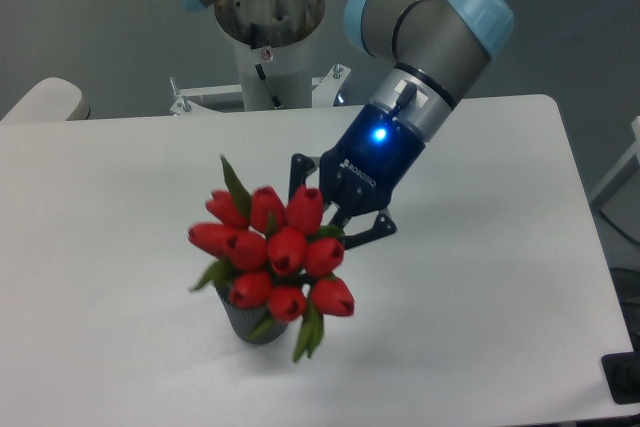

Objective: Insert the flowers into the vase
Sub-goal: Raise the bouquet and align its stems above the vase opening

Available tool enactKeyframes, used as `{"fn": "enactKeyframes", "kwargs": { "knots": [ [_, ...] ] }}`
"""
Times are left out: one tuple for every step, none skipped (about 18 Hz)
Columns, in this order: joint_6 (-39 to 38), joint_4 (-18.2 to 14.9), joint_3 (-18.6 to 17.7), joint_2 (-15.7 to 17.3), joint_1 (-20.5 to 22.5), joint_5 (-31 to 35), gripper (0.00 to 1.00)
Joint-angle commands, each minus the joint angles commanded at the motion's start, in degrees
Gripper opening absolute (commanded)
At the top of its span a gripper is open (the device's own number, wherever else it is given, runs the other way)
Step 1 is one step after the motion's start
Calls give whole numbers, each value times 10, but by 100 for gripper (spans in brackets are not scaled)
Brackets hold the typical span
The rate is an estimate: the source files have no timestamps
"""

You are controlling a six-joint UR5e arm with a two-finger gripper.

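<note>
The flowers (272, 253), a tight bunch of red tulip buds with green leaves, hang above the table at centre left. My gripper (333, 217) is shut on the bunch from the right, its black fingers reaching in behind the buds. The stems are hidden behind the heads. The vase (250, 324), a dark grey ribbed cylinder, stands directly under the bunch. Only its lower wall shows below the buds; its rim and hole are covered by the flowers.
The arm's grey base column (266, 42) rises at the back of the white table (500, 277). A pale rounded object (45, 102) sits beyond the table's back left corner. A dark object (625, 379) lies off the front right edge.
</note>
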Motion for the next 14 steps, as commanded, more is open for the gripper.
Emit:
{"fn": "enactKeyframes", "kwargs": {
  "knots": [
    [1,1,0,-1,1,-16,21],
    [1,1,0,-2,1,-29,21],
    [3,1,-2,-1,1,-39,21],
    [7,1,-3,1,1,-48,21],
    [13,1,-3,1,0,-58,21],
    [21,1,-5,1,-2,-70,21],
    [36,2,-10,1,-4,-84,21],
    [53,2,-16,1,-6,-98,21],
    [68,1,-23,1,-6,-109,21],
    [79,1,-32,1,-6,-119,21],
    [90,1,-39,1,-6,-129,22],
    [96,1,-42,1,-6,-135,22],
    [97,1,-45,1,-6,-136,22],
    [97,1,-53,2,-5,-136,22]
  ]
}}
